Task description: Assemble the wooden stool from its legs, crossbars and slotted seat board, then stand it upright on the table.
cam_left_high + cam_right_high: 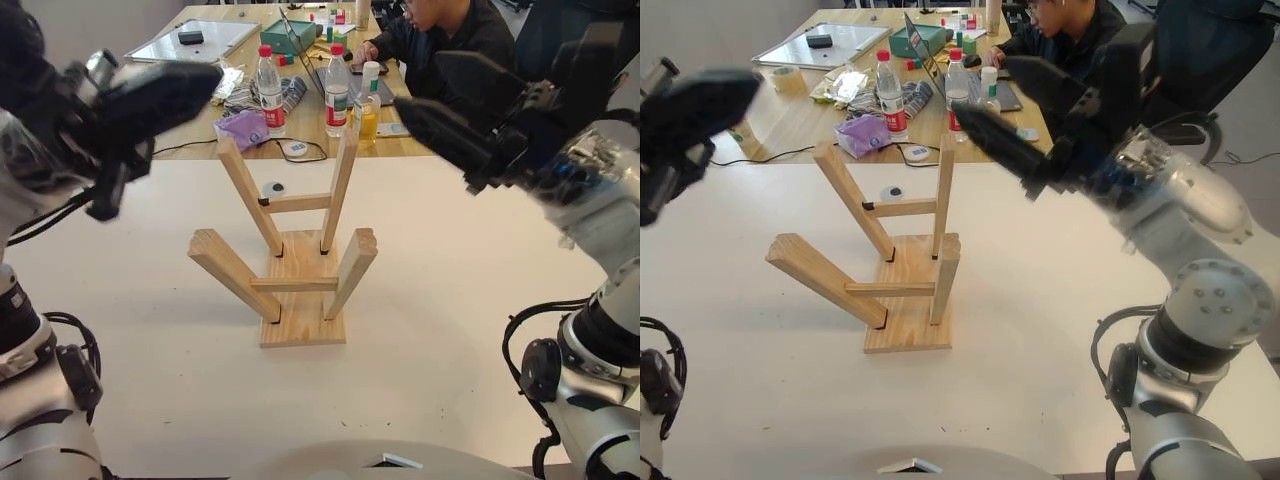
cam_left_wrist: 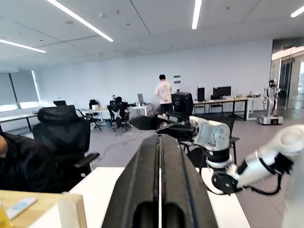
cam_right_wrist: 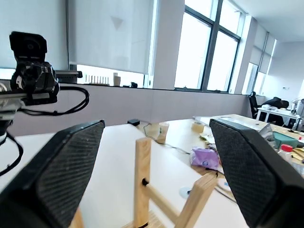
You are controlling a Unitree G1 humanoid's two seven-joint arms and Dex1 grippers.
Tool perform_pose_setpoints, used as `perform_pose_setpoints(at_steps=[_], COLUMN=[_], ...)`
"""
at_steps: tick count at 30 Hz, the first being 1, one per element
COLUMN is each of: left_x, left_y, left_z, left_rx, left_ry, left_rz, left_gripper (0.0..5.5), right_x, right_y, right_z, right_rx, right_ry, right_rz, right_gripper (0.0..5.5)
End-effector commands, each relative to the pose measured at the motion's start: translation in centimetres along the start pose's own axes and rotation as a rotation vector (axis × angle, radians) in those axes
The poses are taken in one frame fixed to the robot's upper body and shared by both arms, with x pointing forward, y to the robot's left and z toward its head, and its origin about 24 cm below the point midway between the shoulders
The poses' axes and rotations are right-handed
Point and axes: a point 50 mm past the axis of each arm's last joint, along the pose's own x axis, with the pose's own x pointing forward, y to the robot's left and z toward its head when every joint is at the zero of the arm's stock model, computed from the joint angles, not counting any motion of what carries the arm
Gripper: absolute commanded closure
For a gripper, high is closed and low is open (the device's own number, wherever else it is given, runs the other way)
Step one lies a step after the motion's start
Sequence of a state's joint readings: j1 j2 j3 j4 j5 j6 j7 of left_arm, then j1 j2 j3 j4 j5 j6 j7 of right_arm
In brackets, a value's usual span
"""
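Item: wooden stool, pale unfinished pine with visible grain, square-cut edges.
Position: upside down near the middle of the white table, seat down and legs in the air.
Seat board: one, flat and rectangular, lying flat on the table top.
Legs: four square-section bars rising from the board and splaying outward, namely far left, far right, near left and near right.
Crossbars: two thin flat rails, one between the far pair of legs, one between the near pair.
Left gripper: black, raised above the table's left side, well apart from the stool; fingers pressed together with only a hairline seam between them, nothing held.
Right gripper: black, raised above the far right of the table, clear of the stool; the two textured pads are spread wide and empty.
Surface: matte white table top, smooth; a small round black-and-white disc lies just beyond the stool.
Neighbouring desk: light wood, butted against the far edge and cluttered.
Desk contents: two clear bottles with red caps, one smaller bottle of yellow liquid, one purple pouch, one open laptop, one white board.
Room: open office with strip ceiling lights, tall windows and a black swivel chair.
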State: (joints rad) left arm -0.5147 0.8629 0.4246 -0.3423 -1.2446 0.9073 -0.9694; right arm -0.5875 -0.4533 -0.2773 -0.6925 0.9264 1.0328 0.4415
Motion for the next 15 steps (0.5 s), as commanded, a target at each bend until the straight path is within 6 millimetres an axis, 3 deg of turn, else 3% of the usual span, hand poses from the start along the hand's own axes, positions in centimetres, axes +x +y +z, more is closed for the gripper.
perform_pose_setpoints(at_steps=[1,3,6,10,15], left_x=[-0.4,-0.5,-0.4,0.0,0.2], left_y=[-0.9,-1.5,-2.0,-0.7,-1.0], left_z=[-7.7,-11.6,-13.2,-10.2,-3.1], left_rx=[-0.184,-0.261,-0.279,-0.220,-0.138], left_ry=[0.267,0.330,0.325,0.197,0.045], left_rz=[0.018,0.024,0.021,0.043,-0.082], left_gripper=[5.50,5.50,5.50,5.50,5.50], right_x=[-0.9,-2.1,-2.4,-1.8,-1.5], right_y=[2.6,3.8,3.6,2.3,0.7], right_z=[-7.0,-10.6,-11.1,-8.6,-3.2], right_rx=[-0.009,-0.027,-0.032,-0.017,0.142], right_ry=[0.371,0.532,0.525,0.381,0.087], right_rz=[0.133,0.203,0.203,0.158,0.145], right_gripper=[1.41,1.41,1.41,1.41,1.41])
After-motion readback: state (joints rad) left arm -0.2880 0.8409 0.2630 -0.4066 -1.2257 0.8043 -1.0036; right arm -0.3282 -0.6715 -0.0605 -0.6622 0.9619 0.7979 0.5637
